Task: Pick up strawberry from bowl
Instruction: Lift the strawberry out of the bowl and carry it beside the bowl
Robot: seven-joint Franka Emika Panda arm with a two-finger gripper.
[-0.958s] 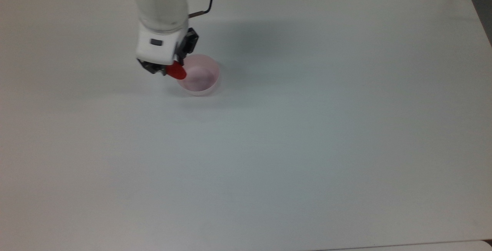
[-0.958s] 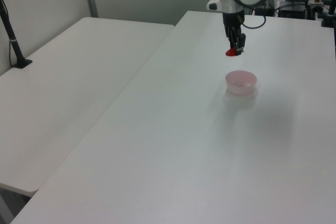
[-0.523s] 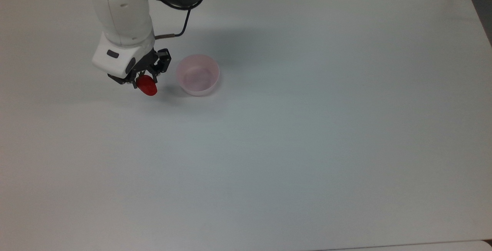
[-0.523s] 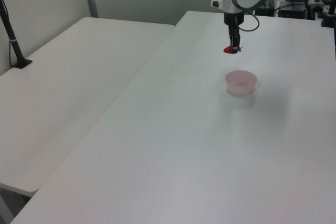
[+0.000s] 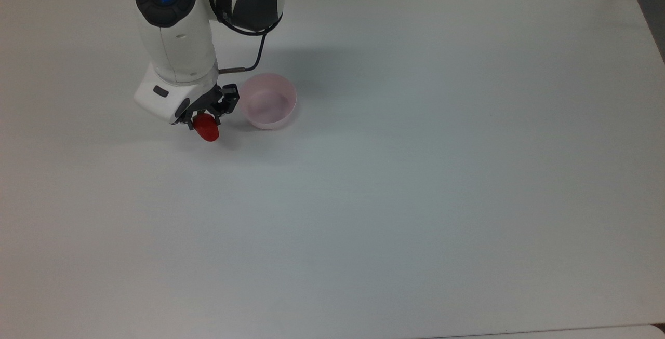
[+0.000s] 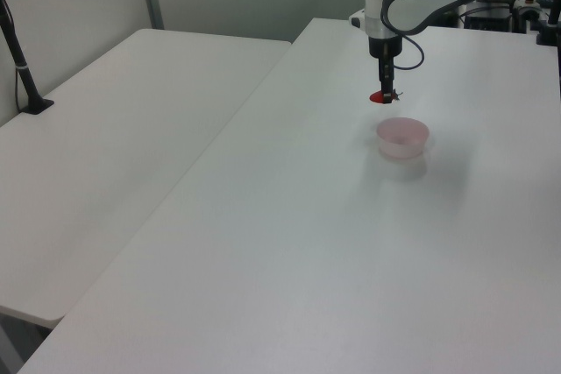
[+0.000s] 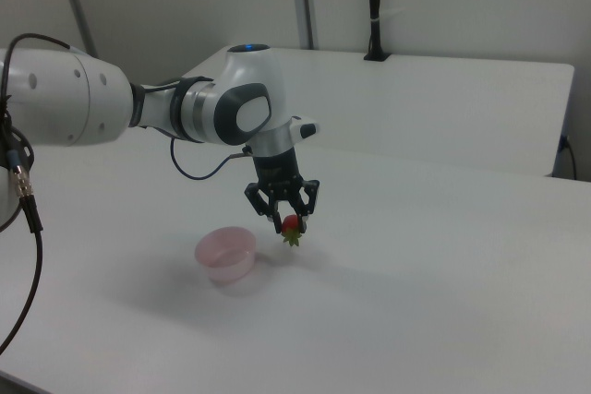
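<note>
Top view: my jaws hold the small glossy red cone-shaped strawberry, clear of the small round pale pink plastic bowl, on the top view's left of it.

Left view: the strawberry hangs beyond the bowl, above the white counter.

Right view: the strawberry sits pinched between my fingers, green cap pointing down, long axis roughly upright, just right of the bowl.

White arm reaches in from the top view's upper left, forearm angled down, wrist bent so the gripper points straight at the counter. Blue light lit on a joint cap. Jaws closed on the strawberry, held clear of the counter. Black cable loops off the wrist.
</note>
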